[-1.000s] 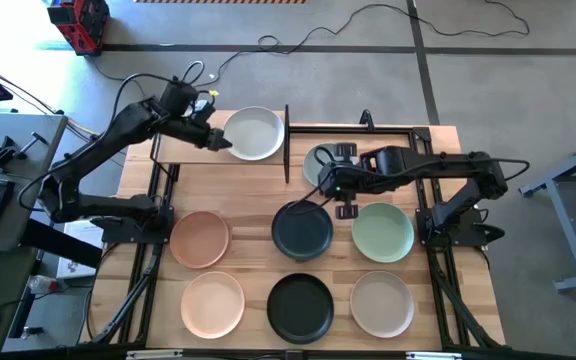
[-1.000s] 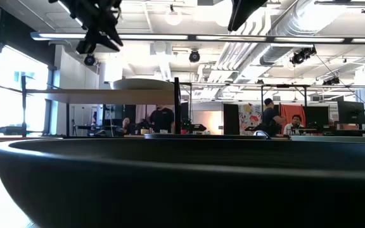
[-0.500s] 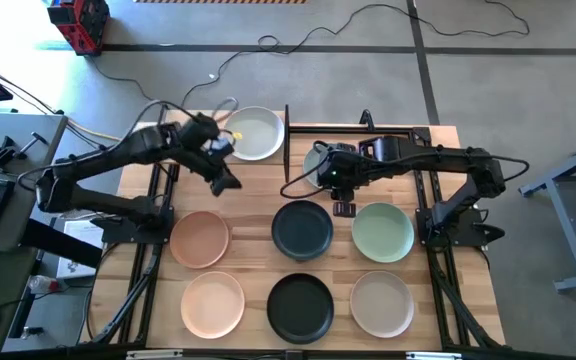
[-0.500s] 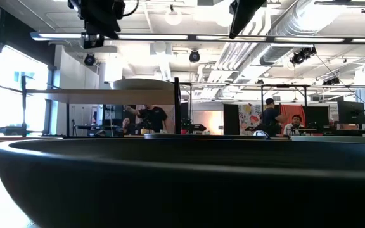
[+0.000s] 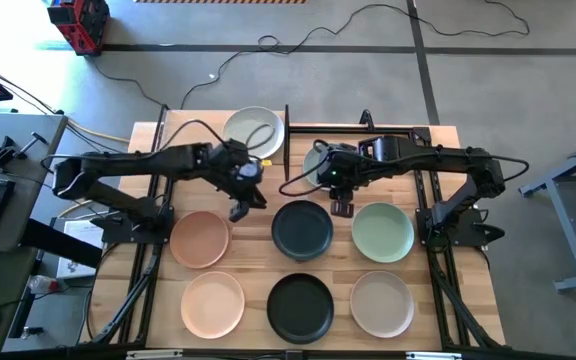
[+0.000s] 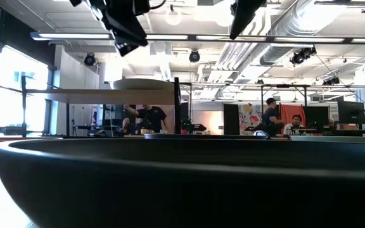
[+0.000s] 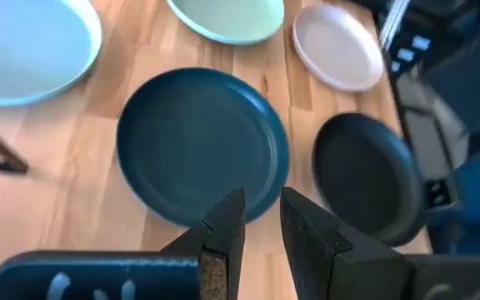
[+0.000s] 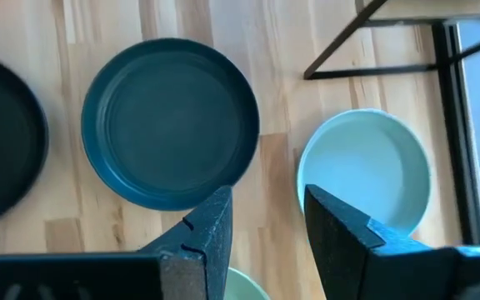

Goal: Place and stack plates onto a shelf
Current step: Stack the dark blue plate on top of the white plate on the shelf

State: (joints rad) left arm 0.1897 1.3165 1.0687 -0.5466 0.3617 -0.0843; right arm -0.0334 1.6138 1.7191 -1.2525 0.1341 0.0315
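High view shows one white plate (image 5: 254, 131) on the shelf (image 5: 183, 130); seven wait on the desk (image 5: 248, 250); both grippers' fingers open, empty.

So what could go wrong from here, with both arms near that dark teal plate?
1. Both tools, left and right, hover empty and open beside the dark teal plate; reaching together, they might collide.
2. The pale blue plate lies near the shelf's black frame; lifting it may catch the frame.
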